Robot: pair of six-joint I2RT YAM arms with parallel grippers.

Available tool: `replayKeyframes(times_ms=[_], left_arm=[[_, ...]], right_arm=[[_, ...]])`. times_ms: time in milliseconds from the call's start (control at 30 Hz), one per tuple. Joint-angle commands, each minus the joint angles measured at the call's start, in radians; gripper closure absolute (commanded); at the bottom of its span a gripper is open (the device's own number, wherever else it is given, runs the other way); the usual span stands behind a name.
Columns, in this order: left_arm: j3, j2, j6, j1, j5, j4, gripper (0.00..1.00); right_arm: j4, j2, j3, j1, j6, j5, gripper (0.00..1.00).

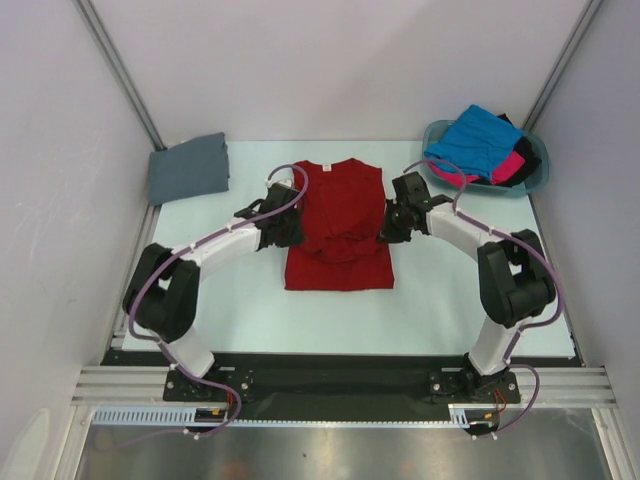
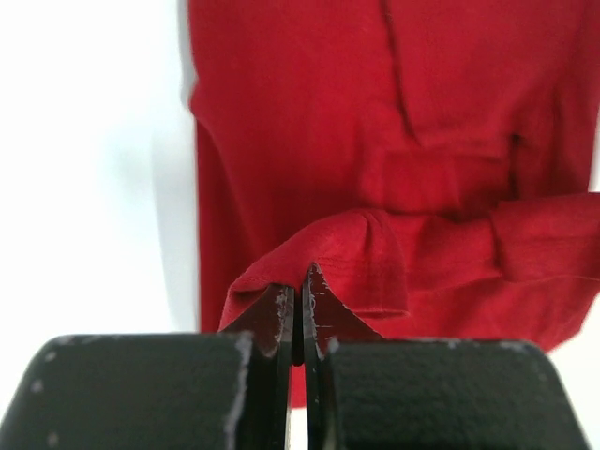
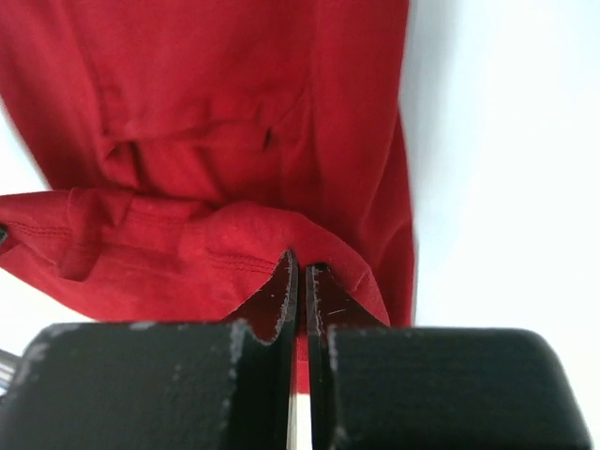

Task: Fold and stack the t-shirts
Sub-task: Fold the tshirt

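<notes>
top external: red t-shirt (image 1: 340,215) lies at ctr of worktop (image 1: 250,300), long axis running near-to-far, i.e. away from the arm bases. left hand (image 1: 290,230) is at its left edge and right hand (image 1: 392,225) at its right edge, approx. level w/ each other at mid-length. neither arm is nearer. between them a band of cloth rides up off the lower layer. grey t-shirt (image 1: 188,167) lies folded at far left, well apart. blue t-shirt (image 1: 475,140), pink t-shirt (image 1: 510,165) and black t-shirt (image 1: 527,175) sit in the teal basket (image 1: 432,140) at far right.

left wrist: left hand (image 2: 302,281) has fingers together, clamped on a stitched edge of the red cloth. rest of shirt extends ahead and to the right.

right wrist: right hand (image 3: 298,267) is likewise pinched shut on a stitched edge. shirt extends ahead and to the left.

judgement: the fold should travel along the long axis, both hands in parallel. uneven travel would probably skew the crease.
</notes>
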Motion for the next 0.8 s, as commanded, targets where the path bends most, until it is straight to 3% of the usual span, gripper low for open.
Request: replayKeyframes(times_ms=[0, 100, 167, 200, 233, 300, 400, 600, 700, 767], left_arm=[[0.039, 0.061, 0.034, 0.030, 0.066, 0.045, 1.00], [0.045, 0.092, 0.035, 0.042, 0.077, 0.060, 0.98], [0.055, 0.120, 0.041, 0.050, 0.081, 0.074, 0.83], [0.059, 0.132, 0.052, 0.050, 0.075, 0.081, 0.69], [0.065, 0.141, 0.057, 0.055, 0.060, 0.088, 0.66], [0.065, 0.143, 0.075, 0.064, 0.038, 0.150, 0.64], [0.111, 0.160, 0.100, 0.091, 0.037, 0.216, 0.65], [0.279, 0.224, 0.153, 0.130, 0.009, 0.226, 0.67], [0.362, 0.270, 0.175, 0.154, 0.043, 0.209, 0.63], [0.426, 0.287, 0.166, 0.160, 0.014, 0.115, 0.63]], right_arm=[[0.012, 0.055, 0.066, -0.012, -0.026, -0.024, 1.00], [0.013, 0.097, 0.089, -0.018, -0.032, -0.004, 1.00], [0.022, 0.112, 0.097, -0.022, -0.040, 0.024, 0.92], [0.016, 0.118, 0.106, -0.025, -0.048, 0.033, 0.85], [0.019, 0.124, 0.121, -0.027, -0.054, 0.044, 0.83], [0.058, 0.131, 0.126, -0.030, -0.078, 0.078, 0.79], [0.068, 0.155, 0.182, -0.044, -0.088, 0.101, 0.81], [0.087, 0.212, 0.308, -0.080, -0.134, 0.144, 0.77], [0.060, 0.267, 0.412, -0.103, -0.154, 0.098, 0.52], [-0.020, 0.278, 0.453, -0.105, -0.161, 0.143, 0.49]])
